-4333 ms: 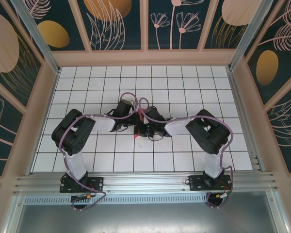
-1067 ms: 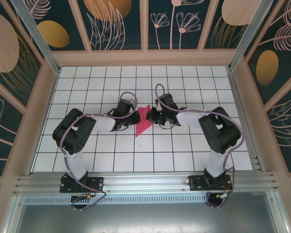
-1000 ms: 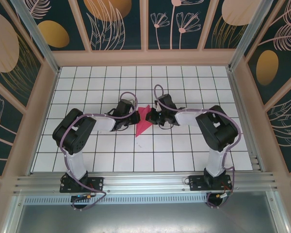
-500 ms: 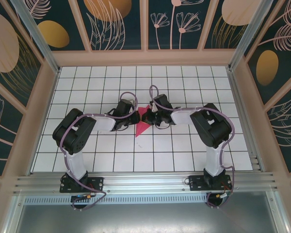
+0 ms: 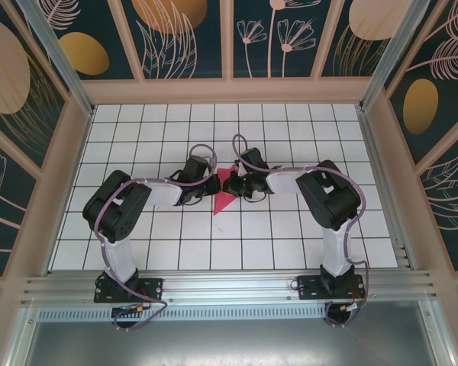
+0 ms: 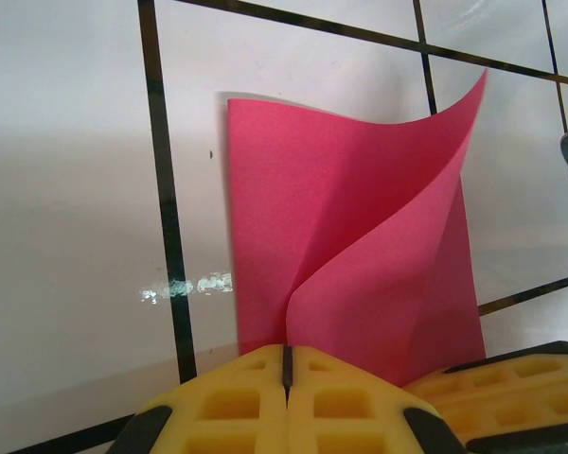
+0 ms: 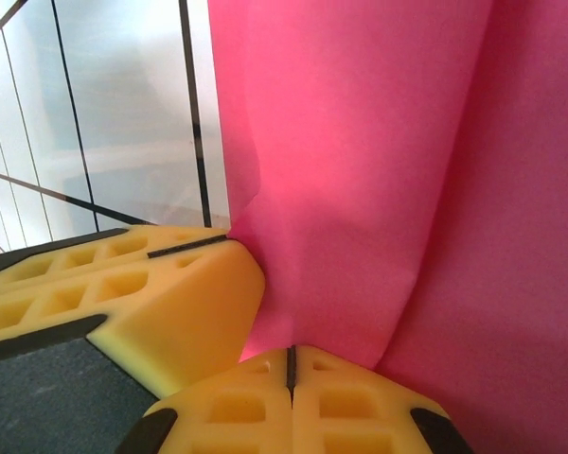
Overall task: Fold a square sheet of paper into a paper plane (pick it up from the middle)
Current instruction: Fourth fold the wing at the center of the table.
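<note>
Square sheet of paper [image 5: 223,197], partly folded, lies mid-counter [image 5: 290,244] between the 2 claws, long axis near-to-far, point toward the bases. Left claw [image 6: 286,355] pinches its left side. Right claw [image 7: 291,357] pinches its right side, equally near.

Left gripper [image 6: 286,364] — jaws pinching the square sheet of paper [image 6: 360,236], one layer curled.

paper [image 5: 224,198] on table [image 5: 137,238] | left fingers [image 6: 232,405] left, right fingers [image 7: 352,409] right (each touching it)
</note>
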You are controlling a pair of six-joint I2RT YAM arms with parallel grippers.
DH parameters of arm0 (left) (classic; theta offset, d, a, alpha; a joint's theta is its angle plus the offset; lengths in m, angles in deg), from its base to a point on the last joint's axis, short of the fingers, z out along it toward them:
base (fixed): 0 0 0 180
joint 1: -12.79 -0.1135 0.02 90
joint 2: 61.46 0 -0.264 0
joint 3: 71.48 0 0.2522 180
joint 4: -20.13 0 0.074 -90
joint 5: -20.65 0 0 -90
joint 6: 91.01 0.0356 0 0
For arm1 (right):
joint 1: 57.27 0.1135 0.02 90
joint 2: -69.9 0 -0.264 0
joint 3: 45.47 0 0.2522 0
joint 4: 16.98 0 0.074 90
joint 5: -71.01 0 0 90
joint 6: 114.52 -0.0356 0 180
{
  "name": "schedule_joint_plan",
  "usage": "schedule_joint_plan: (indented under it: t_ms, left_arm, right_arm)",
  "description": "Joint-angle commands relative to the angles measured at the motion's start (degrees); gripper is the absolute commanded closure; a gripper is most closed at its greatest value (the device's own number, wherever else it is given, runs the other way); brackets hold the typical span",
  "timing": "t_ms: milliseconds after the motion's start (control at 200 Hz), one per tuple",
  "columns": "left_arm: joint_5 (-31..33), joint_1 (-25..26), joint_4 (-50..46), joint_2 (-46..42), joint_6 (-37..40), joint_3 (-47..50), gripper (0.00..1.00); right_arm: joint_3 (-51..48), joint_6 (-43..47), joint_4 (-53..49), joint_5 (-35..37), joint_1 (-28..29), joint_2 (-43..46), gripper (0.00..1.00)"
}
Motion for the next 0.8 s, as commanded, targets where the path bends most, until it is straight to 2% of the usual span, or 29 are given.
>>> schedule_joint_plan:
  t_ms: [0, 390, 530, 661, 796]
  left_arm:
    - [0.8, 0.4, -6.8, 2.8, 1.0, 1.0, 1.0]
    - [0.9, 0.4, -7.2, 3.1, 1.2, 0.9, 1.0]
    - [1.2, 0.4, -7.7, 2.9, 1.5, 1.0, 1.0]
    - [1.4, 0.4, -7.8, 3.0, 1.7, 1.0, 1.0]
    - [1.4, 0.4, -7.9, 3.0, 1.6, 0.8, 1.0]
  right_arm:
    - [2.9, 2.4, -0.5, 0.4, -1.4, 2.3, 0.96]
    - [2.2, 1.5, -0.7, 1.3, -3.4, -5.2, 0.97]
    - [3.8, 2.2, -2.7, 1.9, -4.0, -3.3, 0.96]
    - [6.9, 3.1, -3.2, -0.6, -4.2, -0.5, 0.96]
    - [9.2, 4.1, -3.8, -0.7, -4.3, -0.9, 0.96]
